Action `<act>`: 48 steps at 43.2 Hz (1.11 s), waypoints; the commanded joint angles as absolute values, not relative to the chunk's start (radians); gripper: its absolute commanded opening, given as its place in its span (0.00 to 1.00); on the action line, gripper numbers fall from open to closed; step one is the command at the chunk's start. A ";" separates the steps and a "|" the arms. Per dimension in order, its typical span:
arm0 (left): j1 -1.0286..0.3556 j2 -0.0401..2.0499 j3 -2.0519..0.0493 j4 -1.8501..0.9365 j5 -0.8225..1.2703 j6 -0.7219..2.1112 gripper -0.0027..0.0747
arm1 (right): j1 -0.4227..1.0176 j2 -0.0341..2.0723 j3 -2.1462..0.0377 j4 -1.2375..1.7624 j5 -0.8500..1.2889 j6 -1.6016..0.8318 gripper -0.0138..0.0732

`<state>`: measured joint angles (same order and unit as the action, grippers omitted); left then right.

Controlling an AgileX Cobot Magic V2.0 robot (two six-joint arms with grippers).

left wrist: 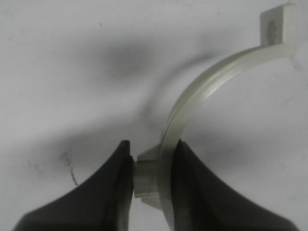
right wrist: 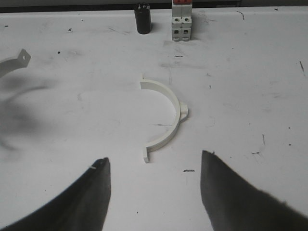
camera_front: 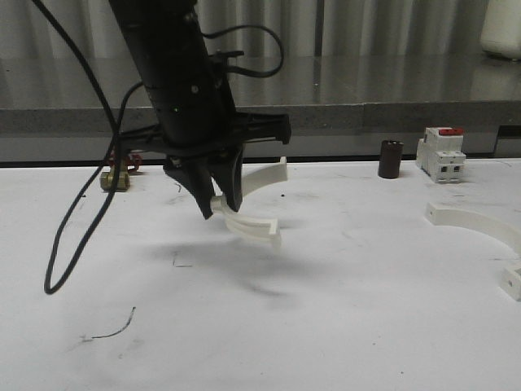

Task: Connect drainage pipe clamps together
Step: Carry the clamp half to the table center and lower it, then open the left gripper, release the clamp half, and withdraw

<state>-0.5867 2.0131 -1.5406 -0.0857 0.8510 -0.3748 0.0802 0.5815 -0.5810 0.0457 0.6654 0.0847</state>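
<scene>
My left gripper (camera_front: 220,204) is shut on one white drainage pipe clamp (camera_front: 254,227), pinching it at its outer lug. That half-ring hangs a little above the table, casting a shadow below it. In the left wrist view the clamp (left wrist: 192,96) curves away from the left gripper (left wrist: 151,163) to a flat end tab. The other clamp (camera_front: 480,224) lies flat on the table at the right. In the right wrist view this clamp (right wrist: 168,94) lies just beyond my open right gripper (right wrist: 154,159), with nothing between the fingers.
A white breaker with a red top (camera_front: 441,155) and a dark cylinder (camera_front: 391,159) stand at the back right. A brass valve (camera_front: 118,177) sits at the back left. A black cable (camera_front: 81,204) hangs beside the left arm. Bare white table (camera_front: 326,326) lies in front.
</scene>
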 commanded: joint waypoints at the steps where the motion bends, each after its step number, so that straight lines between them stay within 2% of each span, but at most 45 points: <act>1: -0.596 1.991 -1.572 -0.085 0.834 -0.439 0.19 | 0.075 0.590 -0.609 0.038 0.600 0.082 0.67; 15: -0.590 2.009 -1.572 -0.074 0.786 -0.442 0.19 | 0.075 0.590 -0.609 0.038 0.600 0.082 0.67; 33: -0.590 2.061 -1.572 -0.080 0.832 -0.443 0.20 | 0.075 0.590 -0.609 0.038 0.600 0.082 0.67; 38: -0.590 2.061 -1.572 -0.080 0.834 -0.443 0.29 | 0.075 0.590 -0.609 0.038 0.600 0.082 0.67; 44: -0.590 2.061 -1.572 -0.094 0.834 -0.443 0.48 | 0.075 0.590 -0.609 0.038 0.600 0.082 0.67; 48: -0.590 2.061 -1.572 -0.124 0.834 -0.443 0.52 | 0.075 0.590 -0.609 0.038 0.600 0.082 0.67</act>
